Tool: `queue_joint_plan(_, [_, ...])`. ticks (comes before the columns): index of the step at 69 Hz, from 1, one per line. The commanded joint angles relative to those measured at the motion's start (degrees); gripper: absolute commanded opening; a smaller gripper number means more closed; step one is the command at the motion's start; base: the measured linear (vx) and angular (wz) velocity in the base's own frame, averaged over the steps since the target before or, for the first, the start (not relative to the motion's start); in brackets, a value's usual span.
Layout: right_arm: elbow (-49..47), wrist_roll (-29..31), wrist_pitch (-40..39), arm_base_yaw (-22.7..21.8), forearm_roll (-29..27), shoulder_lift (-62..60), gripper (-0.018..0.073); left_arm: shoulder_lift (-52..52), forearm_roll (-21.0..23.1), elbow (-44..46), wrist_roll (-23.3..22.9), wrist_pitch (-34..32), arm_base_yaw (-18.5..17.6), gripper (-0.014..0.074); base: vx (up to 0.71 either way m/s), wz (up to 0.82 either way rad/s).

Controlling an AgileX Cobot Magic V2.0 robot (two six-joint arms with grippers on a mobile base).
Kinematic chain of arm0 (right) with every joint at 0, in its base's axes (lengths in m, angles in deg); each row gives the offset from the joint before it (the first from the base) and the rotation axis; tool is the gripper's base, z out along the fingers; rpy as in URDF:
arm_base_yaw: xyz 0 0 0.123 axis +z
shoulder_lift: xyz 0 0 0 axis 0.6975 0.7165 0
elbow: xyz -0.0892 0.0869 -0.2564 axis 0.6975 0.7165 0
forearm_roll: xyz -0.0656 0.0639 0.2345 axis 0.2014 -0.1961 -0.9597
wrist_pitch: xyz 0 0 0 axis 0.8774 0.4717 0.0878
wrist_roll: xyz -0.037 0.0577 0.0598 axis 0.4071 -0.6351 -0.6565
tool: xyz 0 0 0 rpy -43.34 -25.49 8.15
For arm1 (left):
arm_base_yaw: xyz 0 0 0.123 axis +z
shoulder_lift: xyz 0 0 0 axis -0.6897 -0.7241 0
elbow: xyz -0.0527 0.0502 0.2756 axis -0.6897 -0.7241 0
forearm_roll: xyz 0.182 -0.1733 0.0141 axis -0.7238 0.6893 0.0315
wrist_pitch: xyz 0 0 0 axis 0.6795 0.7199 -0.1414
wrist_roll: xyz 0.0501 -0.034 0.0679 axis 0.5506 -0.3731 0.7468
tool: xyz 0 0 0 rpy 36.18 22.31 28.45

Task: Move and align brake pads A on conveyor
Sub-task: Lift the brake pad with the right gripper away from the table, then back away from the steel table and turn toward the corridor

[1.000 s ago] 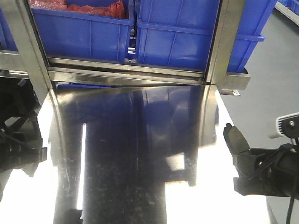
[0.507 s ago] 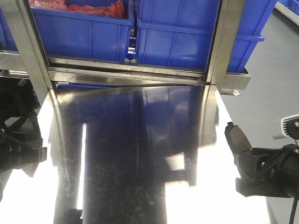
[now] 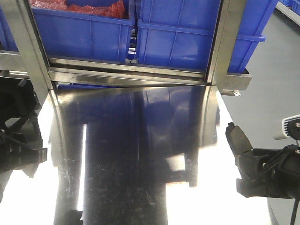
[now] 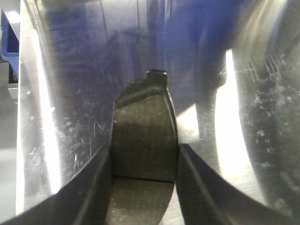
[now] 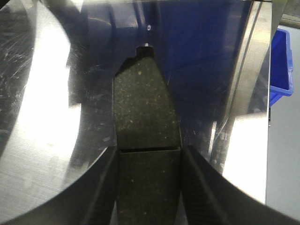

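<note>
Left tool (image 4: 144, 161) clamps a brake pad (image 4: 143, 124). Right tool (image 5: 149, 157) clamps a second brake pad (image 5: 145, 108) above the table (image 3: 131, 140).

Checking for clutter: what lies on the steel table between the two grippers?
Nothing. In the front view, only bare reflective steel table lies between the left gripper, holding one brake pad, and the right gripper, holding another brake pad.

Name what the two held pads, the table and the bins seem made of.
The left pad and right pad: likely pressed friction compound, matte, speckled, grainy. The table: probably polished steel, mirror reflections, fine scratches. The bins: apparently moulded plastic, uniform glossy blue.
</note>
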Motion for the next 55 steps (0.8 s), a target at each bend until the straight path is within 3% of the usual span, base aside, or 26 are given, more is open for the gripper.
queue_joint_plan(1, [-1.81, 0.54, -4.91, -0.24, 0.8, -0.58, 0.0077, 0.76, -0.36, 1.72, -0.08, -4.2, -0.16, 0.0198, 0.0, 0.01])
queue_joint_plan(26, [-1.81, 0.54, -4.91, -0.24, 0.8, -0.58, 0.0077, 0.76, -0.36, 1.72, -0.08, -4.2, -0.16, 0.0198, -0.06, 0.16])
queue_joint_plan(55, [-1.81, 0.54, -4.91, -0.24, 0.8, -0.58, 0.0077, 0.76, -0.36, 1.72, -0.08, -4.2, -0.16, 0.0198, -0.12, 0.43])
